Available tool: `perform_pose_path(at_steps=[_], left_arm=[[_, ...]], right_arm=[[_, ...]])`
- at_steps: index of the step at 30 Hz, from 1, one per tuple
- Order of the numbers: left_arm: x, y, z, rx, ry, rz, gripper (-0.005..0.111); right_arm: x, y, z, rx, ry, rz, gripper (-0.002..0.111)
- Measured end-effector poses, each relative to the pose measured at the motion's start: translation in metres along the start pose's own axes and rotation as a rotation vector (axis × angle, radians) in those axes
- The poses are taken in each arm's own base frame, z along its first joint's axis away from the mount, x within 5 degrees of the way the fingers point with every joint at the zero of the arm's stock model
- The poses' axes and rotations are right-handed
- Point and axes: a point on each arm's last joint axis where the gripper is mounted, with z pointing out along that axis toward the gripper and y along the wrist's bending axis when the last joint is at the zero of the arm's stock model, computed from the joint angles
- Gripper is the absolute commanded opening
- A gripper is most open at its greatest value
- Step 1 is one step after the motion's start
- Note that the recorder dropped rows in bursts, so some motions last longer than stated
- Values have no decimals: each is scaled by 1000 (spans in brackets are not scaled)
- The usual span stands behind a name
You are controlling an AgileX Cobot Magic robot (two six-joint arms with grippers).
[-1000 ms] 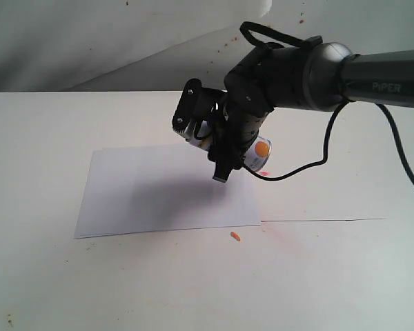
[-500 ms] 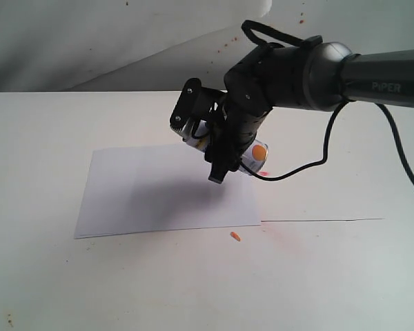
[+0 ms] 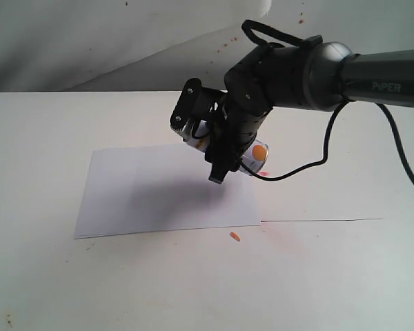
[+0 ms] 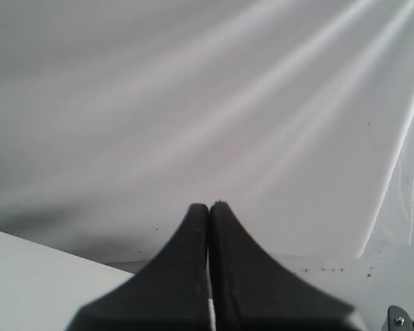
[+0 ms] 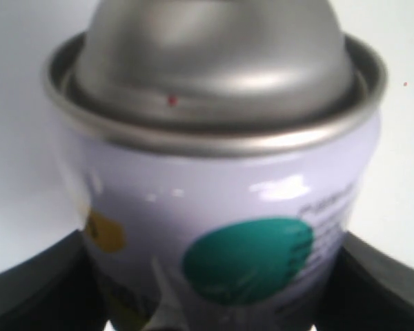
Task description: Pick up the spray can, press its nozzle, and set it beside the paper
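My right gripper (image 3: 200, 153) hangs above the paper (image 3: 152, 196), shut on the spray can (image 3: 257, 156), which lies tilted between its fingers. In the exterior view the can shows an orange dot at one end and a silvery end near the upper finger. Close up, the spray can (image 5: 221, 207) is white with a teal dot, a yellow dot and a silver shoulder, held between the right gripper (image 5: 214, 283) fingers. The nozzle is out of view. My left gripper (image 4: 208, 205) is shut on nothing, facing white cloth; the exterior view does not show it.
A small orange fleck (image 3: 234, 236) lies on the white table just past the paper's near right corner. A black cable (image 3: 317, 163) loops under the right arm. A thin seam line (image 3: 324, 220) runs right of the paper. White cloth (image 3: 90, 41) hangs behind.
Over the last second my right gripper tipped and shifted slightly left with the can; in the last half second nothing visibly moved.
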Motion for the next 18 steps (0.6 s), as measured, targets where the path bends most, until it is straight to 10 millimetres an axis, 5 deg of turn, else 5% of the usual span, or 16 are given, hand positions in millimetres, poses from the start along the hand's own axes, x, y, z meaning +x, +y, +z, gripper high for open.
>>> perform_pose_path(at_steps=[5,7,9,14,18], left_arm=[[-41,-15,24,-69,109,-25,0],[-50,-18,46,-128,222,-46,0],[-49,-17,88,-235,442,-84,0],[6,-4,193,-377,1067,-38,0],[36,7,235,-404,1188,-29,0]], right_arm=[[0,0,0,0,0,0,0],[0,0,0,0,0,1,0],[0,0,0,0,0,1,0],[0,1,0,-6,-1,7,0],[0,1,0,-16,5,15,0]])
